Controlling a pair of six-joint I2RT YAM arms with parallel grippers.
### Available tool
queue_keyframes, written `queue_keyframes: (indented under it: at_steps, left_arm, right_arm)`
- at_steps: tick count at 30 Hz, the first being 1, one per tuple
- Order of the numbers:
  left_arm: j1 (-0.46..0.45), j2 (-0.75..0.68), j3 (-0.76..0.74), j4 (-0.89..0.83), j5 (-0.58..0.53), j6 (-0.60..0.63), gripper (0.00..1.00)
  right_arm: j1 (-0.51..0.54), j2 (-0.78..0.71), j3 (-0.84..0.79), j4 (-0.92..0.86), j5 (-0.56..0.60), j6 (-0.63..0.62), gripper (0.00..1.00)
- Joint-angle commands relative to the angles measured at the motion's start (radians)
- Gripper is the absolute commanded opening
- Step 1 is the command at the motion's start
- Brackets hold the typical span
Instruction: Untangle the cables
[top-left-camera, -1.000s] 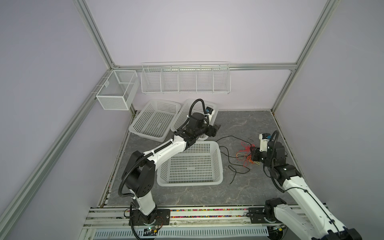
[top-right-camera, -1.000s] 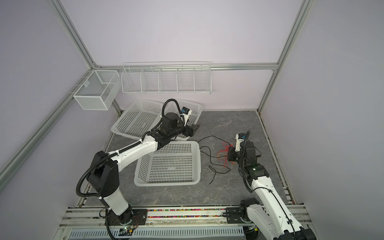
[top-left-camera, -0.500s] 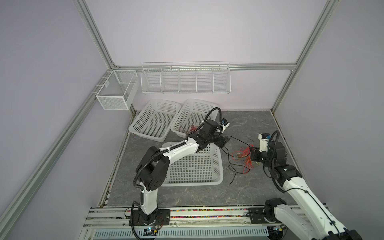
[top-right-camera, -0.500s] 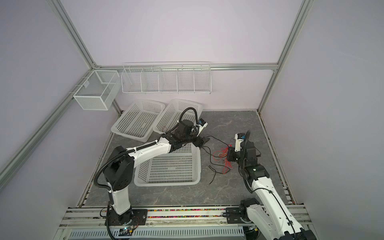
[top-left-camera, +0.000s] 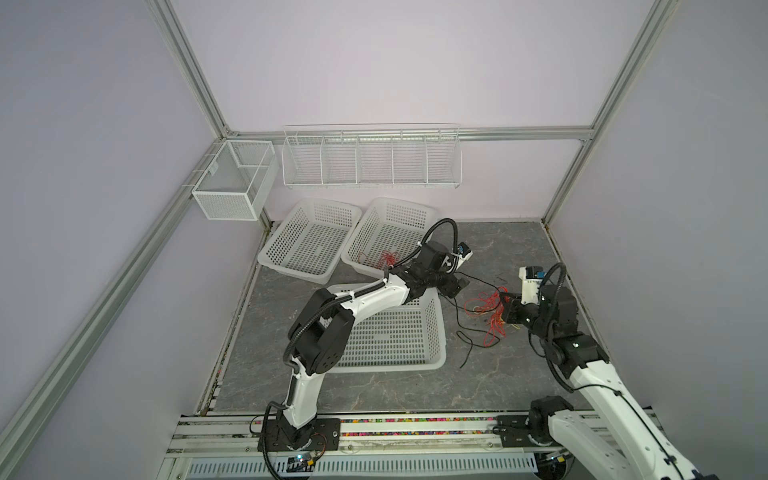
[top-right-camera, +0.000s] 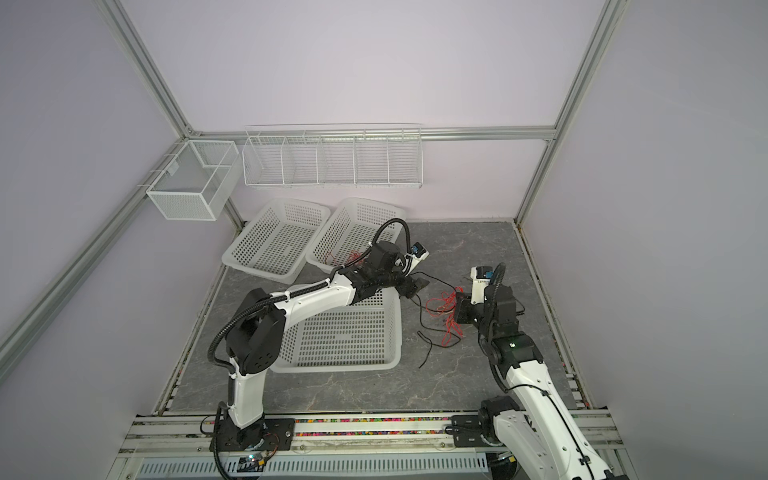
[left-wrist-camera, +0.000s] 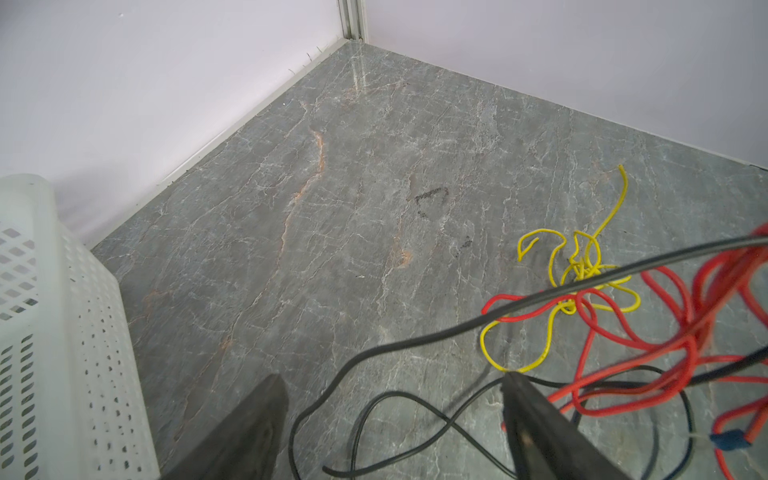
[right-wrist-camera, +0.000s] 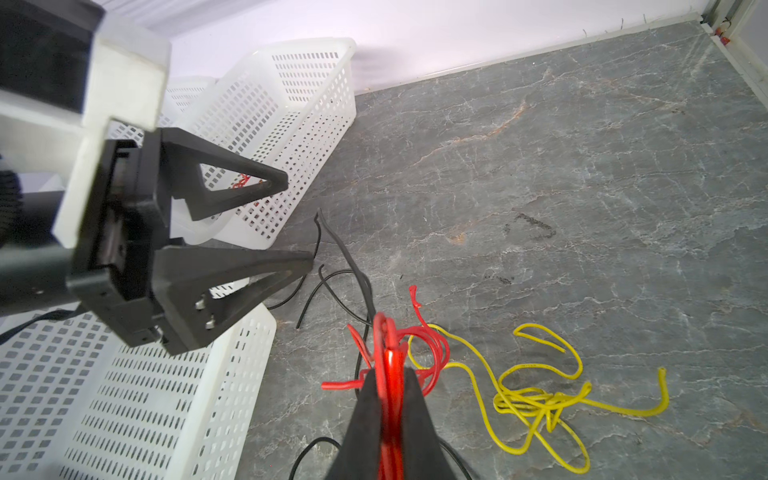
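Right of the near basket, on the grey table, the cables lie in one loose tangle between the two arms. Red cables make up its middle. The right gripper is clamped on a bunch of them, the strands pinched between its fingers and rising from the table into the grip. In both top views it sits at the tangle's right edge.

A yellow cable, knotted on itself, lies flat just beside the red ones, and in the left wrist view a red loop crosses it. A black cable runs out of the tangle toward the left gripper, and another black end trails toward the front of the table.

That left gripper hangs just past the near basket's far right corner, jaws wide apart with nothing pinched. Black loops lie on the table below the gap, and whether a finger touches them I cannot tell. Behind it, the far basket holds more red cable. A second far basket stands just beside it on the left.
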Motion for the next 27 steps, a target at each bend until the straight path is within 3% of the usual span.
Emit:
queue_keyframes:
  at_steps: [1, 9, 12, 15, 21, 22, 27]
  left_arm:
    - [-0.011, 0.029, 0.039, 0.008, -0.001, 0.042, 0.81]
    - [-0.011, 0.094, 0.1, 0.073, -0.028, 0.025, 0.76]
    - [-0.011, 0.117, 0.131, 0.07, -0.029, 0.015, 0.61]
    - [-0.011, 0.118, 0.141, 0.066, -0.02, 0.006, 0.36]
    - [-0.011, 0.082, 0.095, 0.112, 0.001, 0.0, 0.04]
    - [-0.01, 0.075, 0.083, 0.124, -0.001, -0.001, 0.0]
    - [-0.011, 0.063, 0.063, 0.144, -0.013, -0.013, 0.0]
  right_arm:
    - [0.007, -0.024, 0.011, 0.017, -0.038, -0.011, 0.07]
    - [0.007, -0.052, 0.015, 0.006, -0.082, -0.011, 0.08]
    - [0.007, -0.059, 0.017, -0.001, -0.089, -0.014, 0.08]
    - [0.007, -0.067, 0.016, -0.01, -0.078, -0.016, 0.08]
    - [0.007, -0.071, 0.011, -0.027, -0.026, -0.002, 0.08]
    - [0.006, -0.069, 0.011, -0.029, -0.019, 0.001, 0.08]
    - [0.007, -0.062, 0.01, -0.032, -0.002, 0.009, 0.08]
